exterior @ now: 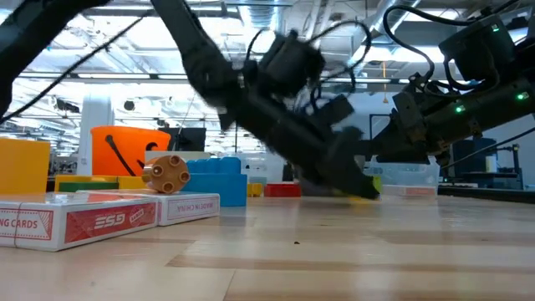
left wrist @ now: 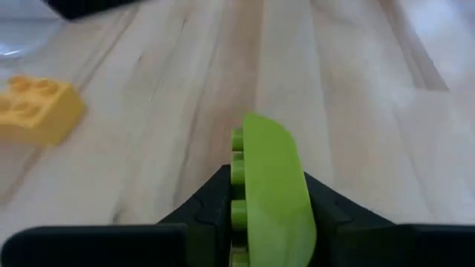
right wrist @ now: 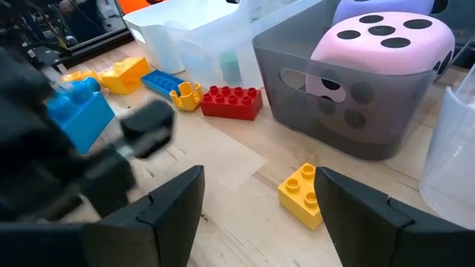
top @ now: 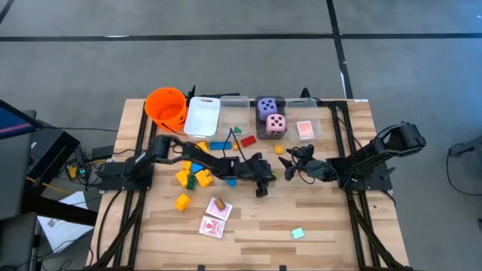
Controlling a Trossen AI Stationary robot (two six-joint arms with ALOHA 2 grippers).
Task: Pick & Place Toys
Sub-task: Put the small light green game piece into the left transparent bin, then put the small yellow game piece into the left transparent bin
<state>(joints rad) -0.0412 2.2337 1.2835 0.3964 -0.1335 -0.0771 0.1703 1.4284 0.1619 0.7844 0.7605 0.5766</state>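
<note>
Here the left gripper (top: 263, 188) sits mid-bench, fingers clamped on a green block (left wrist: 271, 193); the right gripper (top: 290, 154), at its two o'clock, has fingers apart.

Left gripper (top: 261, 187) low at table centre, fingers clamped; right gripper (top: 292, 167) agape nearby.

The lime-green block (left wrist: 271, 194) is cut off by the left wrist picture's lower edge, and the dark fingers (left wrist: 202, 215) on either side cover its flanks. In the low view the left arm (exterior: 276, 100) is smeared with blur, hiding the bins behind it. The purple die (right wrist: 378, 9) runs off the right wrist picture's top, mostly hidden behind the pink die (right wrist: 378, 55).
</note>
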